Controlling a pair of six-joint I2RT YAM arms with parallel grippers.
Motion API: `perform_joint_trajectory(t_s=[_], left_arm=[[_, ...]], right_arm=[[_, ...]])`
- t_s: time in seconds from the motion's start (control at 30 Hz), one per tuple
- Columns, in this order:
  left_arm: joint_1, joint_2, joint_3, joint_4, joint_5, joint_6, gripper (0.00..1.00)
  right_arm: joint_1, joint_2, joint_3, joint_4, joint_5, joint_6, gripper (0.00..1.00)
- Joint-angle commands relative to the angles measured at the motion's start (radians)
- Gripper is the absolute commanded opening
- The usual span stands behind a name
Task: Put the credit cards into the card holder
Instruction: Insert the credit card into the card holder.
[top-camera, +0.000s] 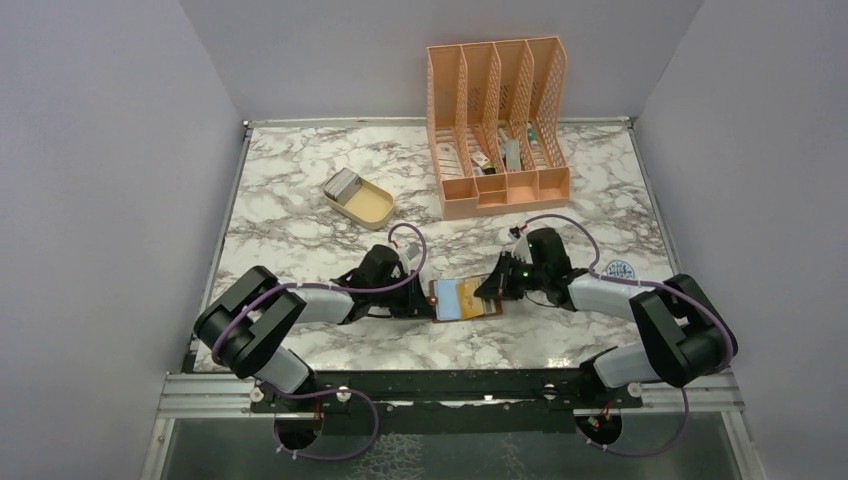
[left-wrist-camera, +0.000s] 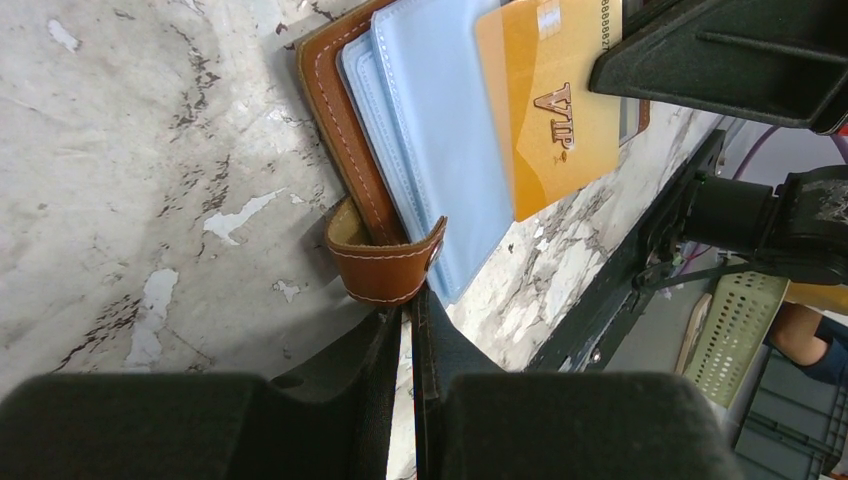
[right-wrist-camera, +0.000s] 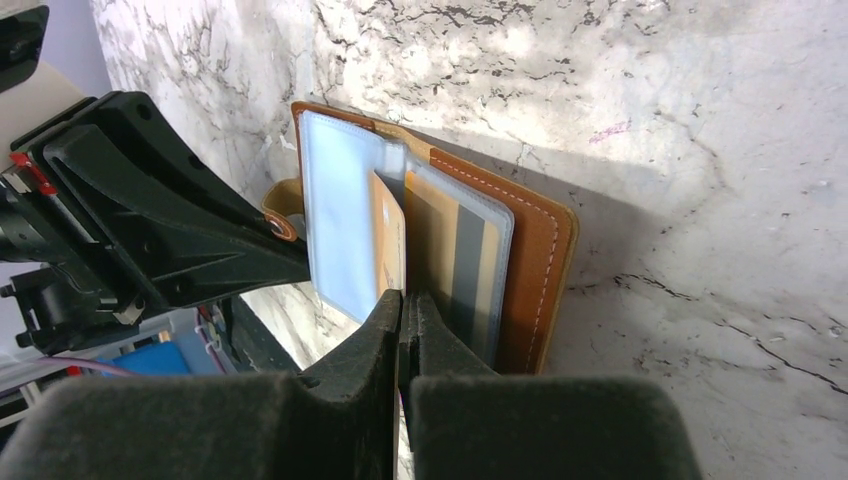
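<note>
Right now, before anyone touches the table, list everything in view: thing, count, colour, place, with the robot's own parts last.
table: one, white and grey marble, under everything
file organiser: one, peach, four slots, back right, small items inside
oval tray: one, beige, left of centre
pale cards: small stack, greyish, in the tray
sticker: one, round, blue and white, right side
card holder: one, brown leather, pale blue pockets, open, centre front
striped card: one, gold with grey stripe, inside a pocket
gold card: one, marked VIP, over the pockets
left gripper: one, black, shut on the card holder's snap tab
right gripper: one, black, shut on the gold card
</note>
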Motion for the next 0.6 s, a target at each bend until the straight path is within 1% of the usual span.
perform_joint_trajectory(t_s=[0.0,0.57], left_arm=[[-0.022,0.037,-0.024,-0.033,-0.054,0.004,0.13],[-0.04,0.05,-0.02,-0.02,-0.058,-0.008,0.13]], right_arm=[[-0.007,-0.022,-0.02,0.028,0.078,-0.007,0.01],[-0.007,-0.036,-0.038,0.074,0.076,0.028,0.01]])
